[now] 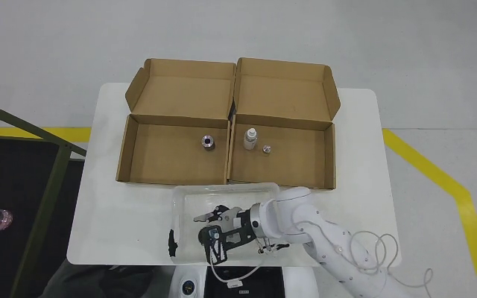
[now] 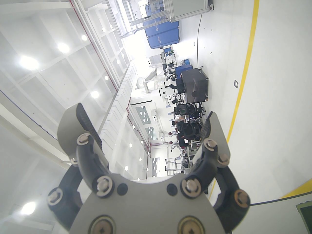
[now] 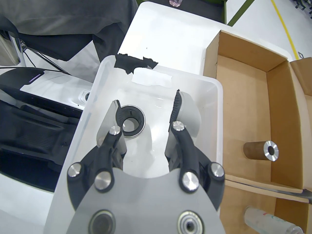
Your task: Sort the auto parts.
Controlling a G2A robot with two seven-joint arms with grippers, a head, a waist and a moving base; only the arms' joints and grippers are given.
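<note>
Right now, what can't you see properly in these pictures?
- Black ring in the clear bin: in the right wrist view, one finger of the open right gripper covers its side.
- White bottle: in the right wrist view, the picture's edge cuts it off.
- Small metal part beside the bottle: in the top view, it is too small to tell what it is.

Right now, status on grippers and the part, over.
Right gripper open over white bin. Black ring inside, unheld. Left gripper open, empty. Nothing blocking the ring.
</note>
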